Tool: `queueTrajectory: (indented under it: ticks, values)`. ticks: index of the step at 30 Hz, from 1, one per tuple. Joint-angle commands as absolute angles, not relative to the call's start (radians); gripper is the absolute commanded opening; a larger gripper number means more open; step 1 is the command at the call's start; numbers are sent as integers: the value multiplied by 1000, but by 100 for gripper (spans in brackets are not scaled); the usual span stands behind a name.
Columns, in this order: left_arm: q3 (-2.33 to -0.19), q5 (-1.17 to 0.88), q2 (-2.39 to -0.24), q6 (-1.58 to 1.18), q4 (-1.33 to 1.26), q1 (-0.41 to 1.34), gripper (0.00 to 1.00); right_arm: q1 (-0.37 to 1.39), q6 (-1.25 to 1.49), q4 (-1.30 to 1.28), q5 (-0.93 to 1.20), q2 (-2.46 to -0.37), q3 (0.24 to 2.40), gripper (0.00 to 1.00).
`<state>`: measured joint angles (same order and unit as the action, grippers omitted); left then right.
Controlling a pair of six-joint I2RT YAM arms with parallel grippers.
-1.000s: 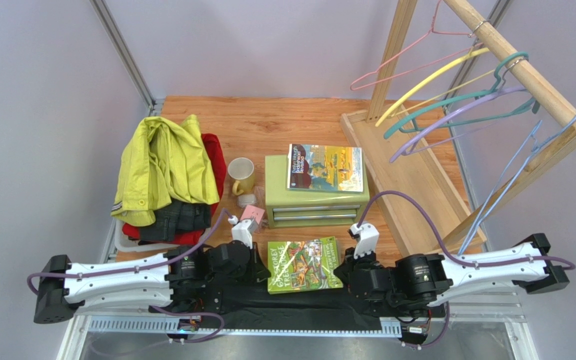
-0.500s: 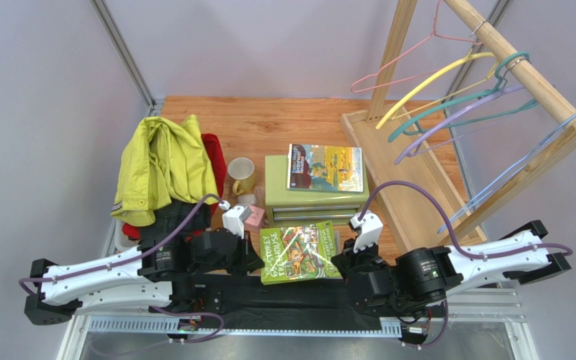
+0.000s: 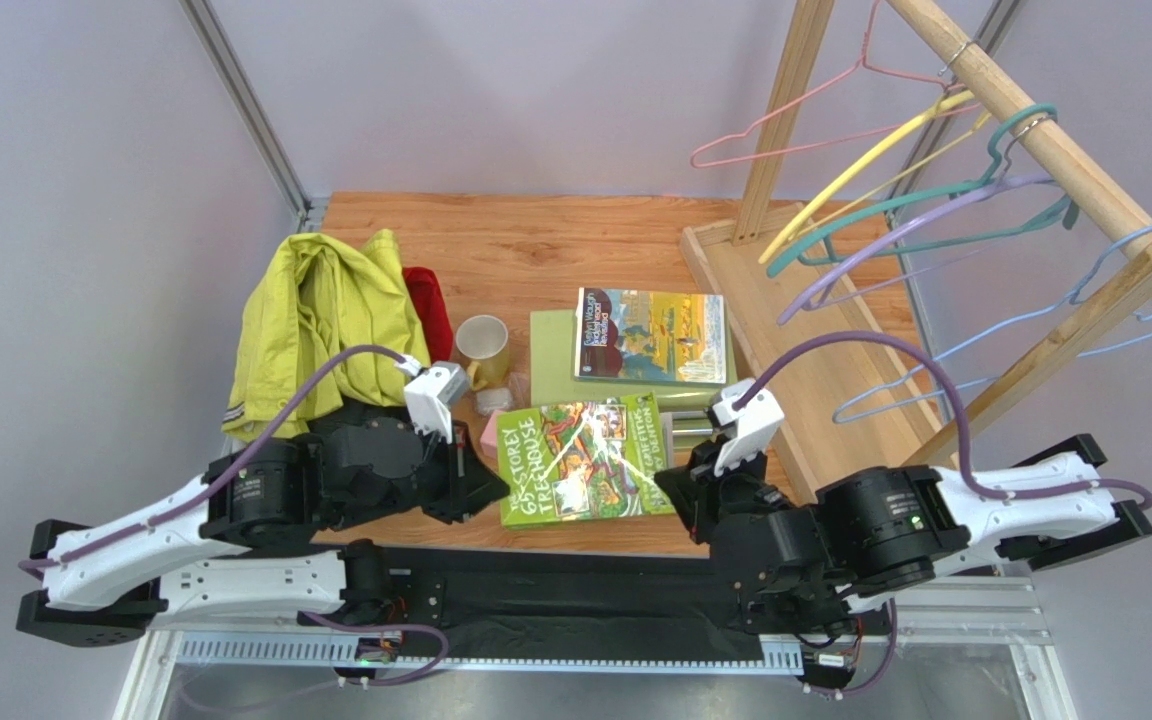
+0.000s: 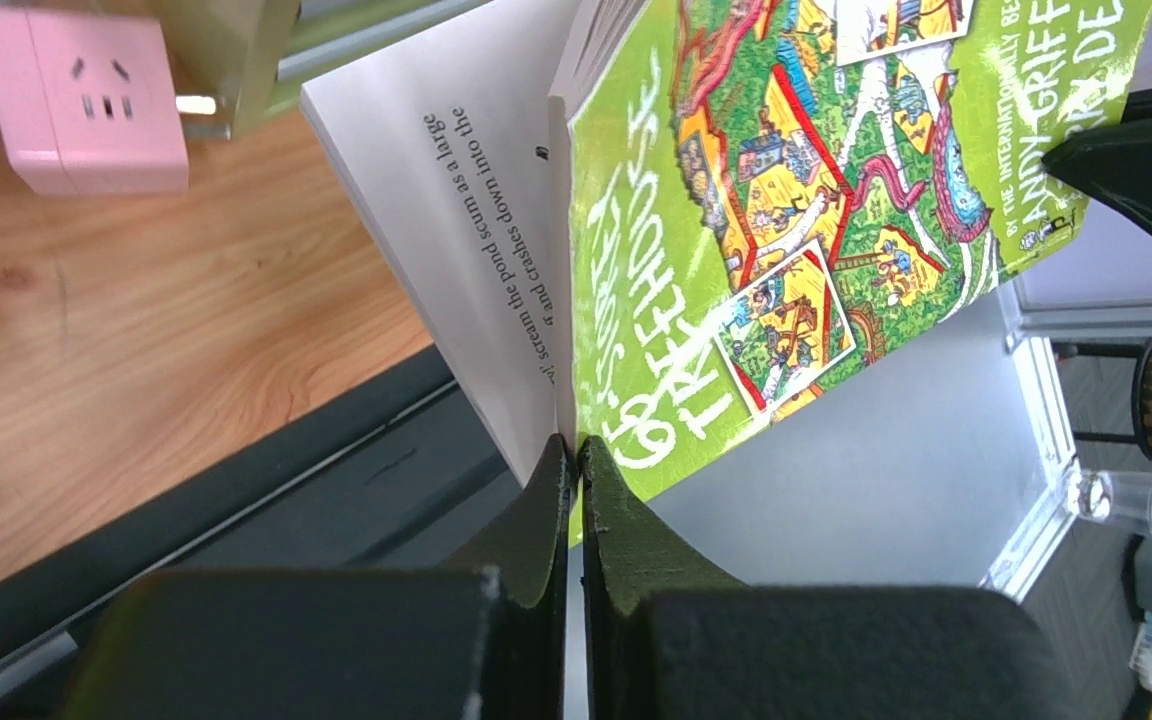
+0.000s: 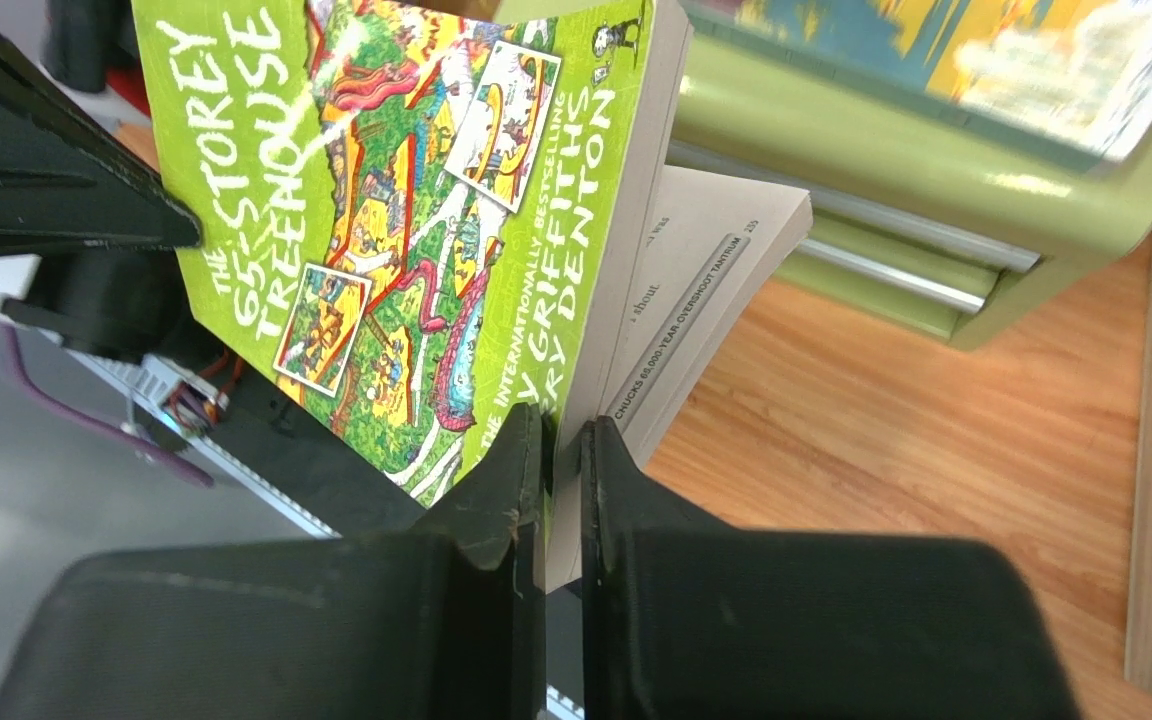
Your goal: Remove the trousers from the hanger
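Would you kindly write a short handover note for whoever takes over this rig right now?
Left gripper: fingers shut on one edge of the green Treehouse book.
Right gripper: fingers shut on the opposite edge; the book is held off the table, its pages hanging open.
Trousers: piled at the table's left, yellow-green on top, red beneath.
Hangers: all bare on the wooden rack.
Done: no trousers remain on any hanger.
Left: probably only to set the book down.
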<state>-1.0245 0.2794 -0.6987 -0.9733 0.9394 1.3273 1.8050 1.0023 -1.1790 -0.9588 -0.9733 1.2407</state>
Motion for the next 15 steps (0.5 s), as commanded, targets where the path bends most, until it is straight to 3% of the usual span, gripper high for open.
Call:
queueTrajectory:
  ticks: [1, 5, 15]
  values:
    - [-1184, 261, -781, -933, 632, 1338, 0, 1781, 940, -951, -942, -1026, 1364, 0]
    - [-1259, 227, -851, -896, 628, 1295, 0, 1695, 888, -965, -905, -1054, 1431, 0]
    - [-1449, -125, -1077, -796, 561, 951, 0, 1415, 775, -934, -736, -1042, 1457, 0]
